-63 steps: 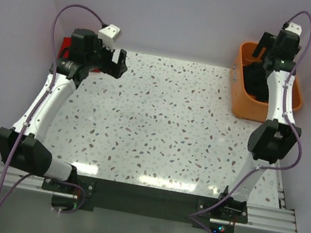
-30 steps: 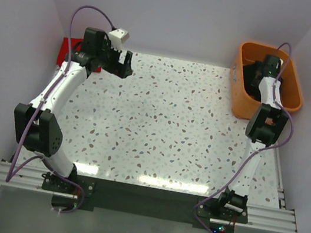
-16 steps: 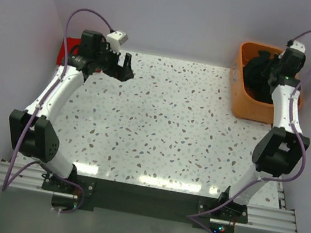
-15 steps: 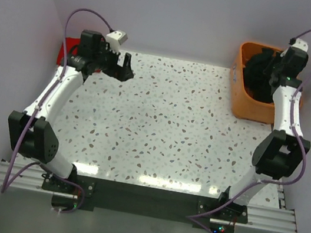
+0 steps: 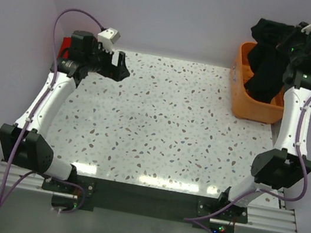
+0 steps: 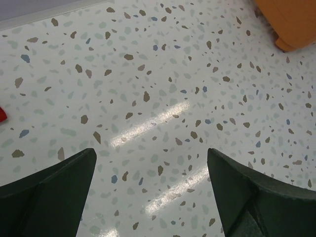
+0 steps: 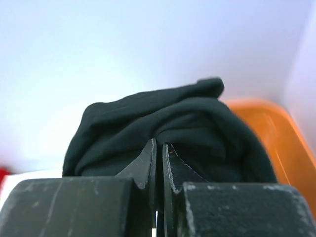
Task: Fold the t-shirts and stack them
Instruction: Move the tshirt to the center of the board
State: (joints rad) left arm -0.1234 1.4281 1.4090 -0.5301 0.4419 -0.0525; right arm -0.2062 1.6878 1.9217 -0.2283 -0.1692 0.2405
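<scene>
The black t-shirt hangs bunched above the orange basket, its lower end still inside the rim. My right gripper is shut on its top fold; in the right wrist view the gripper pinches dark cloth that spills over both fingers. A sliver of the red t-shirt lies at the far left edge of the table, mostly hidden behind my left arm, and its corner also shows in the left wrist view. My left gripper hovers open over bare tabletop.
The orange basket stands at the far right corner of the speckled table. Lilac walls close in the back and both sides. Both arm bases sit on the rail at the near edge.
My right arm has risen, drawing the black t-shirt up out of the basket. The left gripper has drifted a little to the left and stays open.
</scene>
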